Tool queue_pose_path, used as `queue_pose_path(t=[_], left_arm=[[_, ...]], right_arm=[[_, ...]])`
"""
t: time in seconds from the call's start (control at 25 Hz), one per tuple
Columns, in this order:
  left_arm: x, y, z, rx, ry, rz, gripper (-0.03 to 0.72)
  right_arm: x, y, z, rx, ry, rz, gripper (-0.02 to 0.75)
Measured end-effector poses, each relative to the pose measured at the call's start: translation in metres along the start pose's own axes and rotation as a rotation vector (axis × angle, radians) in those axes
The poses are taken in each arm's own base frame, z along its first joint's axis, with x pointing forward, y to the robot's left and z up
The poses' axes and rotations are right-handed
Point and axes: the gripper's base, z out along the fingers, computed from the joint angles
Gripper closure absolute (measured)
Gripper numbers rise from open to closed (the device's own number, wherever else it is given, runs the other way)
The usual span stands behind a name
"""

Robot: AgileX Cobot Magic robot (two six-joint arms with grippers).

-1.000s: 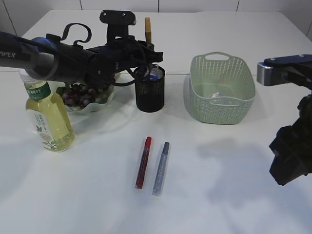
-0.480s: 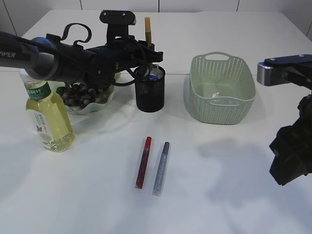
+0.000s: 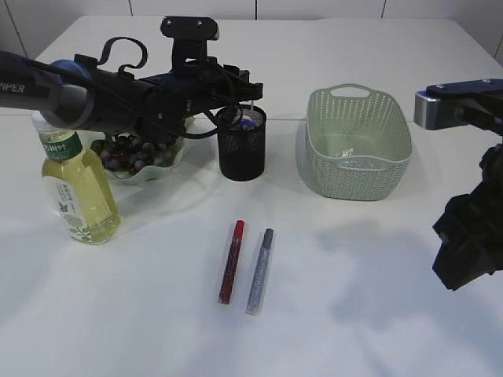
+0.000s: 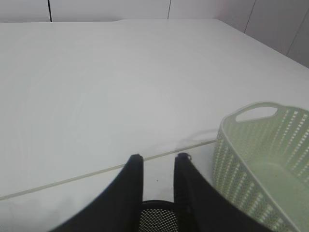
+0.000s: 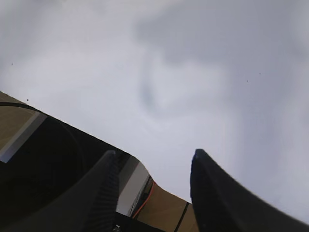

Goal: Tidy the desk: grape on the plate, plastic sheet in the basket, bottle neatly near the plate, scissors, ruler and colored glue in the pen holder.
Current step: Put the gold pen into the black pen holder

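Observation:
My left gripper (image 3: 240,96) (image 4: 158,155) hovers just over the black mesh pen holder (image 3: 242,143) (image 4: 154,220). Its jaws stand apart, with the top of the pen holder showing between them. Something blue shows inside the holder's rim; the ruler is hidden and I cannot make out the scissors. Two colored glue sticks, a red one (image 3: 231,261) and a silver-blue one (image 3: 259,271), lie side by side on the table in front. The grapes (image 3: 126,151) sit on the white plate (image 3: 169,163). The yellow bottle (image 3: 75,188) stands upright to the plate's left. My right gripper (image 5: 154,152) is open and empty.
The green basket (image 3: 357,169) (image 4: 241,159) stands right of the pen holder; I cannot tell whether a plastic sheet lies in it. The right arm (image 3: 468,247) hangs over the table's right side. The left arm stretches over the plate.
The wooden ruler that stuck up above the left gripper no longer shows, and the left jaws have spread. The right arm has shifted slightly.

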Motion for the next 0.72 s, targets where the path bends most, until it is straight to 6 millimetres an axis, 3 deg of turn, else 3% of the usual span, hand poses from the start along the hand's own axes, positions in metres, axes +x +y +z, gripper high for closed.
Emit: queue_pose_path(t=[0.32, 0.56, 0.72], left_arm=[[-0.005, -0.001, -0.002, 0.001, -0.009, 0.0, 0.507], [-0.029, -0.004, -0.018, -0.014, 0.068, 0.001, 0.501], [-0.054, -0.008, -0.041, -0.036, 0.18, 0.001, 0.499]], right_arm=[[0.0, 0.0, 0.0, 0.0, 0.0, 0.0, 0.352], [0.0, 0.0, 0.0, 0.0, 0.0, 0.0, 0.352], [0.0, 0.0, 0.0, 0.0, 0.0, -0.001, 0.352]])
